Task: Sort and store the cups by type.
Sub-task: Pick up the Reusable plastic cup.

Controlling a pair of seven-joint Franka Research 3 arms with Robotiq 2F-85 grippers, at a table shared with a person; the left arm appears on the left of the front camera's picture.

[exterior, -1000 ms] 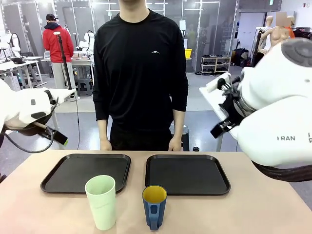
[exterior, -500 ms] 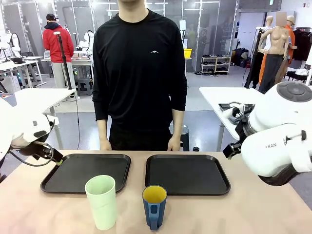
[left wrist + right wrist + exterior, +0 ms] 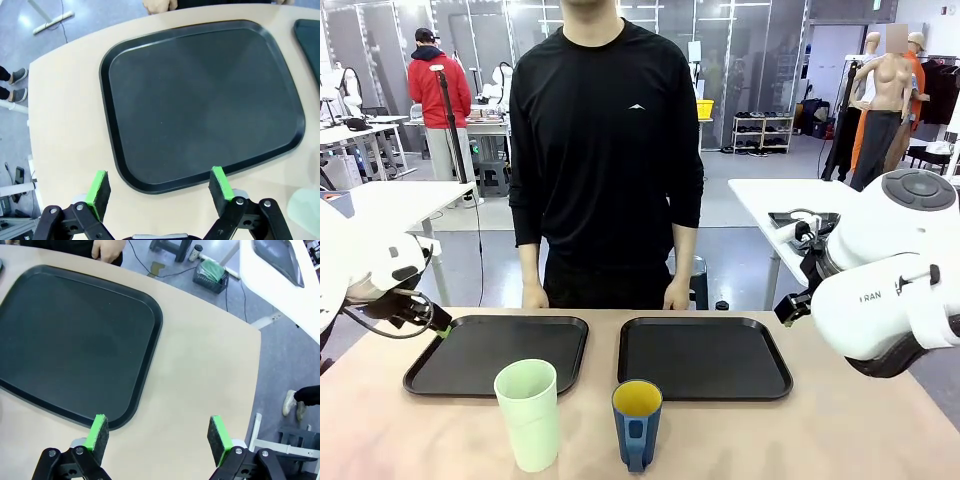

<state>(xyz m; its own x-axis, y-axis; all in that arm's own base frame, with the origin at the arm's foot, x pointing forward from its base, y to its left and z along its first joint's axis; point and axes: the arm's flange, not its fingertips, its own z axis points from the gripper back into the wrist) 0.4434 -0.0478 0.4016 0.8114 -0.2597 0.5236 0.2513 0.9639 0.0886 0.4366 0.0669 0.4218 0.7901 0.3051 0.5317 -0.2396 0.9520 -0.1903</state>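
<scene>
While mug (image 3: 637, 425) and tumbler (image 3: 528, 415) stand apart, the right arm (image 3: 880, 312) reads "RAN".

There are two black trays (image 3: 496, 357) (image 3: 705, 358), one mint-green tumbler (image 3: 528, 415) and one dark blue mug (image 3: 637, 428).

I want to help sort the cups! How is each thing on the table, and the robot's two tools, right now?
Green tumbler: upright, standing on the table.
Blue mug: upright, on the table, handle facing the robot.
Left tray: flat, nothing on it.
Right tray: flat, nothing on it.
Left tool: open, holding nothing.
Right tool: open, holding nothing.
</scene>
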